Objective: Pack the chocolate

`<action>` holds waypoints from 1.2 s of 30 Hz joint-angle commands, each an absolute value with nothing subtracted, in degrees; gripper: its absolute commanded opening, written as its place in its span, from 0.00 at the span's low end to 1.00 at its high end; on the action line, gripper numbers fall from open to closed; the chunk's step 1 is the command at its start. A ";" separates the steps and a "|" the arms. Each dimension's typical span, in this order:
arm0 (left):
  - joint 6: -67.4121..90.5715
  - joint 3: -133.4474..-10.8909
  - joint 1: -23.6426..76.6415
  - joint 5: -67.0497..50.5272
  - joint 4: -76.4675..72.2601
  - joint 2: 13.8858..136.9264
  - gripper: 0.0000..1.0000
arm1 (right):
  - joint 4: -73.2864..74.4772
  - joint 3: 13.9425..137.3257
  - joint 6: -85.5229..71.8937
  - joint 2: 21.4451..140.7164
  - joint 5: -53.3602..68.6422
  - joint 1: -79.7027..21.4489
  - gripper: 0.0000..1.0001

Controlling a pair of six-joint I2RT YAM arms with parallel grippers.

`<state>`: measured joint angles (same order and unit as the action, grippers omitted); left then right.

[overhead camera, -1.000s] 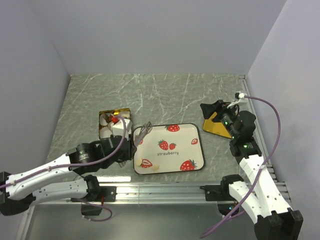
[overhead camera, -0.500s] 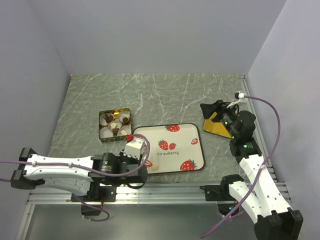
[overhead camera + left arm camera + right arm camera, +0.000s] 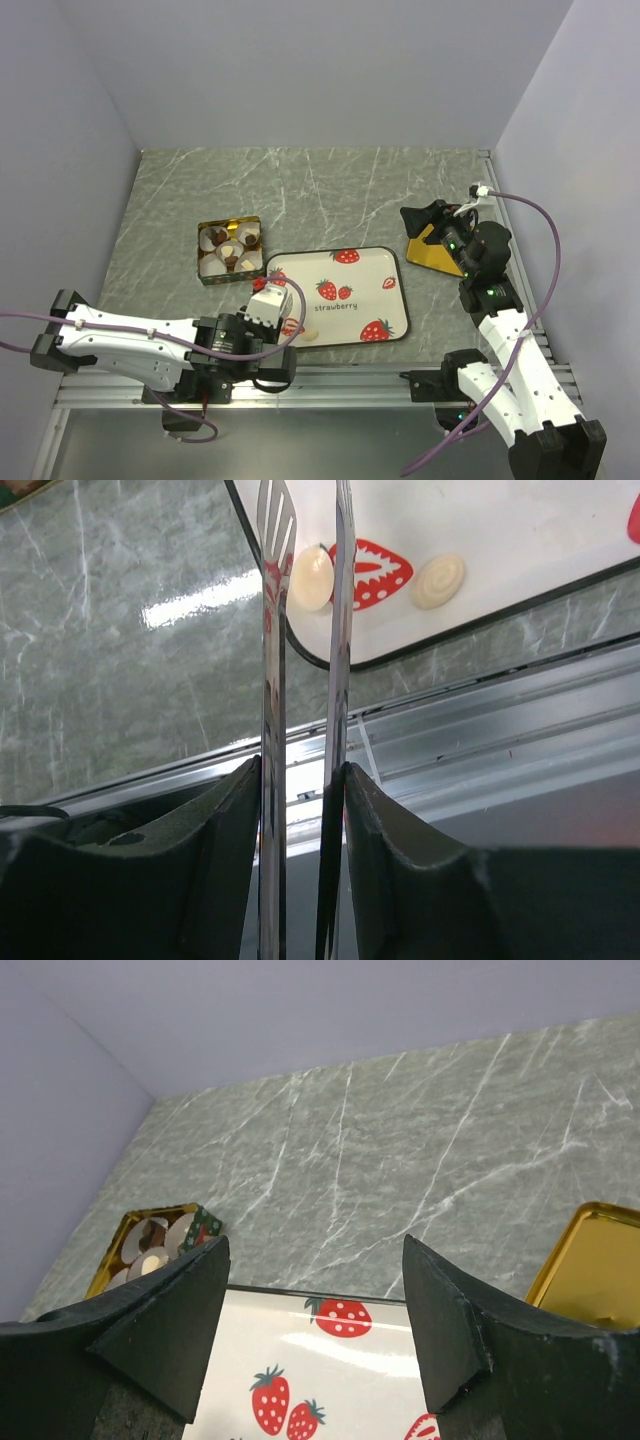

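As the left gripper (image 3: 300, 780) clamps tongs (image 3: 272, 630), chocolates (image 3: 311, 577) lie beside their tips.

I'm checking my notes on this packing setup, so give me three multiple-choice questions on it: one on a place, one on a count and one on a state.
1. The white chocolates on the tray lie at its: A near left corner; B far right corner; C middle.
2. How many white chocolates are on the tray? A one; B two; C four.
3. The right jaws are: A shut on a chocolate; B shut on the tray; C open and empty.
Answers: A, they sit by the tray's rounded near left corner; B, the left wrist view shows two side by side; C, they stand wide apart with nothing between.
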<state>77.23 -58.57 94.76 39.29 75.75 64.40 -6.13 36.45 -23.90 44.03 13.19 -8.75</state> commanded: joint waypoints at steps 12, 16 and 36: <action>77.96 -58.27 95.98 33.31 78.49 66.09 0.42 | -7.38 39.46 -23.03 43.51 13.53 -9.14 0.76; 78.05 -57.66 95.98 32.87 78.40 65.92 0.43 | -7.38 39.46 -23.03 43.59 13.45 -9.31 0.76; 76.64 -56.43 95.98 29.45 78.40 66.71 0.41 | -7.30 39.55 -23.12 43.68 13.62 -9.14 0.76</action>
